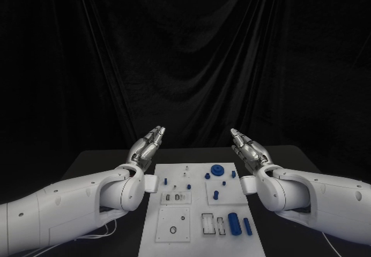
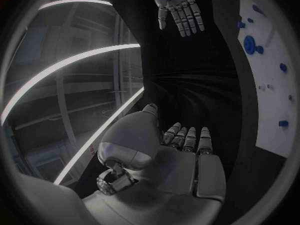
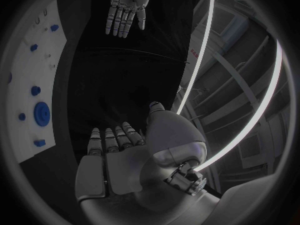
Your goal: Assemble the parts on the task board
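The head view is dim: black curtain and table swallow the light, while the white task board [image 1: 202,214] at six o'clock and the pale arms stand out clearly, lit from above without hard shadows. Focus there is sharp. Both wrist views are circular fisheye pictures in a dark frame; straight edges bend strongly toward the rim. Bright ceiling light strips [image 2: 75,65] glare as white arcs at nine to eleven o'clock, and light strips [image 3: 250,115] at one to four o'clock.
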### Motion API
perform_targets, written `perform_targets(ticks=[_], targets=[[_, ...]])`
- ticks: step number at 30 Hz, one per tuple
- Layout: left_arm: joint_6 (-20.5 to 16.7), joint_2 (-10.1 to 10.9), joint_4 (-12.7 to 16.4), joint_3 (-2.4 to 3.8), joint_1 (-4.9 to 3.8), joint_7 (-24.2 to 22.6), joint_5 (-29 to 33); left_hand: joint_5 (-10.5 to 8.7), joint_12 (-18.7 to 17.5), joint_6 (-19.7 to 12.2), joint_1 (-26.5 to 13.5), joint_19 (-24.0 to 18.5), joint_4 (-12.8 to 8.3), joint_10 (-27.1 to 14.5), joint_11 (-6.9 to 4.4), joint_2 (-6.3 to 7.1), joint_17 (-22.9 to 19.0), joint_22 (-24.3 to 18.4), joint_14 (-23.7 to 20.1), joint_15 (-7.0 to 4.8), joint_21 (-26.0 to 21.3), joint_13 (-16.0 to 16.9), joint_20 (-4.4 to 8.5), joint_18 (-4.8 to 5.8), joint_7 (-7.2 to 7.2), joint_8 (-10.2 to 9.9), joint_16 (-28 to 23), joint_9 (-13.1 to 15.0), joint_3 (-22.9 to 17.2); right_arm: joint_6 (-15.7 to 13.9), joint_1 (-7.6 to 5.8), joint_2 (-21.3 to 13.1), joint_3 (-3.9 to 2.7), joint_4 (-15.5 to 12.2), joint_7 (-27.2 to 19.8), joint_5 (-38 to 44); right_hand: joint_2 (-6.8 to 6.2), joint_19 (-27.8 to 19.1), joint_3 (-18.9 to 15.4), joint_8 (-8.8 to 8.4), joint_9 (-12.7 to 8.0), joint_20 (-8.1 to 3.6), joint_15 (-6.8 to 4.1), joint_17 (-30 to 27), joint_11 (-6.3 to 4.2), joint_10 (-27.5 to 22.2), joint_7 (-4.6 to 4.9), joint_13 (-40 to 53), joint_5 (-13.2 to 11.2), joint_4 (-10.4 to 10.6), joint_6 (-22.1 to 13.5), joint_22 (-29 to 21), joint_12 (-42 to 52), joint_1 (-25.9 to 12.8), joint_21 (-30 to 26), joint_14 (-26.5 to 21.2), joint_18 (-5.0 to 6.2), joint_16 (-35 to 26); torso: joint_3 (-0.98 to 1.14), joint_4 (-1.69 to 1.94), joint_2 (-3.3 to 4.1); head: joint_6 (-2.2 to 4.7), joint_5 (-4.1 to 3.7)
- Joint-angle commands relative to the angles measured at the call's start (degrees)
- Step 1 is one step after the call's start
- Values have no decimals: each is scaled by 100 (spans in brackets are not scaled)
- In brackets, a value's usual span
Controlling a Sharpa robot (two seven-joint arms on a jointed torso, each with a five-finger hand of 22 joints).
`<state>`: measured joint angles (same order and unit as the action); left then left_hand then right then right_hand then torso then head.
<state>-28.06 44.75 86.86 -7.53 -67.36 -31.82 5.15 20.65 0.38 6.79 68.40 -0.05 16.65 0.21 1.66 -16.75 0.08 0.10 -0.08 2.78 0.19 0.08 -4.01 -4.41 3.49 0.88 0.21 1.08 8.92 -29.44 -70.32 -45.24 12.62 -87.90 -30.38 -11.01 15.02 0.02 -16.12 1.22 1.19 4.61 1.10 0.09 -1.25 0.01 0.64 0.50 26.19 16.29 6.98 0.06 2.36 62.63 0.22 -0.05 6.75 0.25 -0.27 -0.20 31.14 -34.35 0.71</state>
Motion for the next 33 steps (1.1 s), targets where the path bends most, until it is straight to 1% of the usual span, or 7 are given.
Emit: perform_targets(ticks=[1,11,14,15,18,22,33], targets=[[1402,-12,-67,-114,-161,-507,472,19,-28,38,68,5,28,3,52,-13,-8,-10,8,31,-19,1,-53,-106,4,27,-21,6,8,880,-107,-14,88,24,-44,-637,11,-2,4,32,5,48,27,-9,-30,-4,-14,5,29,44,37,-6,18,61,-22,5,96,-25,0,0,0,-1,0],[2523,-18,-204,-436,-489,-801,834,-23,-28,38,66,5,22,3,51,17,-8,-10,8,39,-19,2,-72,-113,-8,28,-21,6,50,999,-164,-18,157,35,-47,-726,3,-2,0,38,9,55,27,-9,-2,-3,10,6,25,45,60,-6,27,61,-22,5,103,-25,0,0,0,-1,0],[2585,-18,-211,-454,-507,-817,854,-34,-28,40,66,5,21,4,50,20,-8,-10,8,40,-19,2,-76,-115,-10,28,-21,6,60,999,-164,-18,157,35,-47,-726,-2,-2,-2,39,9,59,26,-9,6,-2,17,7,24,45,62,-6,29,60,-22,5,105,-25,0,0,0,-1,0],[2891,-112,-401,-454,-504,-931,854,-34,-28,40,66,5,21,4,50,20,-8,-10,8,40,-19,2,-76,-115,-10,28,-21,6,60,1054,-129,-237,157,-14,-120,-725,-2,-2,-2,39,9,59,26,-9,6,-2,17,7,24,45,62,-6,29,60,-22,5,105,-25,2,45,-19,-192,23],[2908,-120,-407,-454,-504,-933,854,-34,-28,40,66,5,21,4,50,20,-8,-10,8,40,-19,2,-76,-115,-10,28,-21,6,60,1041,-129,-269,157,-30,-134,-725,-13,-2,-7,42,11,63,24,-9,18,-2,26,10,22,44,75,-6,44,60,-22,5,111,-25,4,60,-18,-192,38],[2959,-117,-420,-454,-502,-943,854,-45,-28,41,66,5,20,4,51,23,-8,-10,8,41,-19,2,-79,-118,-10,28,-21,6,70,1059,-129,-247,157,6,-144,-725,-21,-2,-11,44,12,69,26,-9,26,0,33,11,22,44,82,-6,51,61,-22,5,115,-25,4,25,23,-192,42],[2849,95,-364,-454,-497,-1104,486,-7,-18,168,143,5,16,31,123,20,-8,-10,8,112,-19,11,-240,-203,80,52,-21,24,180,1182,-129,-147,158,103,-155,-547,-47,-1,-5,56,18,164,128,-9,81,-1,94,9,23,42,130,-5,47,102,-21,5,119,-25,0,77,34,-306,-103]])
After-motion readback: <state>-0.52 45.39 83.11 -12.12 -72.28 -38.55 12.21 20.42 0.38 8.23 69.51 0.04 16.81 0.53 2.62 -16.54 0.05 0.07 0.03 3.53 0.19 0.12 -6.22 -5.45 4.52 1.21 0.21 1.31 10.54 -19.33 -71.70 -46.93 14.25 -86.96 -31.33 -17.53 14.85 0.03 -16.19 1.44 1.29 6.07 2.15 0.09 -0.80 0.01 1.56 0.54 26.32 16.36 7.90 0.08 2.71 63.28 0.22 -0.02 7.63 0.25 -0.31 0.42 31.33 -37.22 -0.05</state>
